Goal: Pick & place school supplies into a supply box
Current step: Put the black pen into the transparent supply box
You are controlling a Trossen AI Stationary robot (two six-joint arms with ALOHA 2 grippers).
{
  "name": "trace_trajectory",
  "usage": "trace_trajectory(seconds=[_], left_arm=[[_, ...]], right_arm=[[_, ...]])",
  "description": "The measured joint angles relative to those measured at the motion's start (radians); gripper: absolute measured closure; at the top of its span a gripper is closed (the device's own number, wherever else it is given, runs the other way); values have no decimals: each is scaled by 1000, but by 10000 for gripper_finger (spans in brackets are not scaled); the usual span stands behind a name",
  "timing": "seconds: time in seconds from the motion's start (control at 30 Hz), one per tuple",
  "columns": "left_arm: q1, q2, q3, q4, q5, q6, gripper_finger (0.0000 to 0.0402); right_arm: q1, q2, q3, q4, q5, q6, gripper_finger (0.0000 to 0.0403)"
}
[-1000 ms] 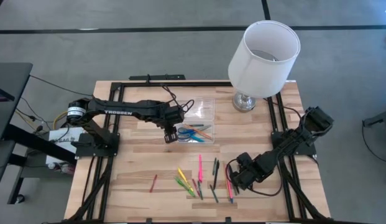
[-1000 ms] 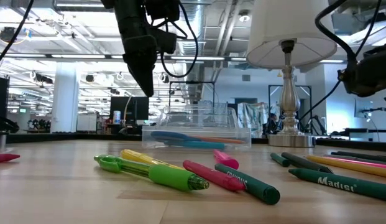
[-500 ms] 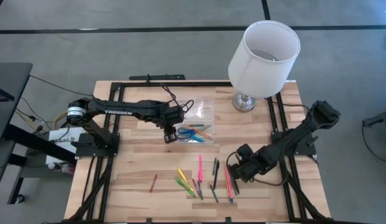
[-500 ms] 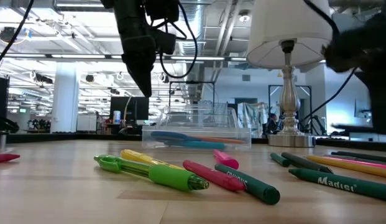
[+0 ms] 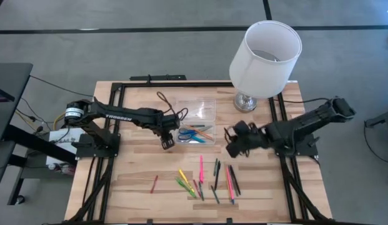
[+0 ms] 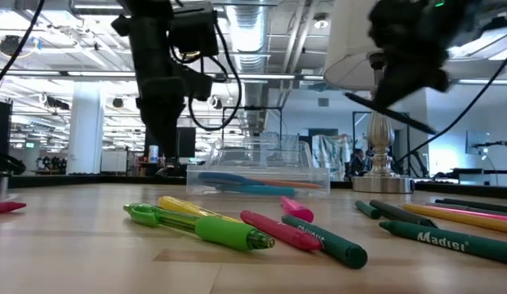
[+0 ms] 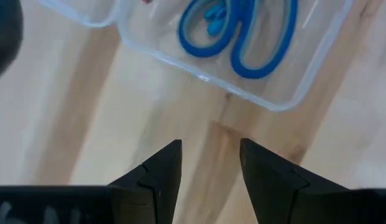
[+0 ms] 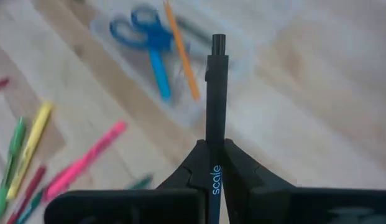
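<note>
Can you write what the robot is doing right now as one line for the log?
right end effector: shut on black pen, above table near supply box | left end effector: open, empty, beside box | scissors: in box

Clear plastic box (image 5: pixel 200 119), wood table (image 5: pixel 131 181)

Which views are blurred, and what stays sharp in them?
Right wrist view: the scissors and table are motion-blurred, while the held black pen stays sharp. Low view: the right gripper is smeared; the near green pen is crisp.
</note>
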Motion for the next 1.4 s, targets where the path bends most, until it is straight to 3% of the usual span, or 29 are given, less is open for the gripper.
trace_trajectory(seconds=[0.1, 0.3, 0.53, 0.63, 0.97, 1.17, 1.4], left_arm=[[-28, -14, -32, 17, 0, -50, 245], [-96, -48, -42, 21, -73, -148, 245], [-196, -131, -42, -3, -248, -273, 245], [-234, -175, -42, -31, -333, -332, 245], [-303, -275, -42, -86, -512, -477, 245], [-311, -283, -42, -87, -535, -480, 245], [-311, -282, -42, -76, -530, -480, 245]], right_arm=[[-100, -3, 1, 121, -42, -173, 395], [-281, 54, 1, 393, -243, -448, 395], [-417, 197, 4, 599, -480, -560, 395], [-442, 258, 15, 652, -535, -564, 394], [-453, 425, 146, 517, -604, -736, 393], [-450, 491, 213, 412, -601, -770, 389], [-460, 511, 232, 390, -587, -725, 344]])
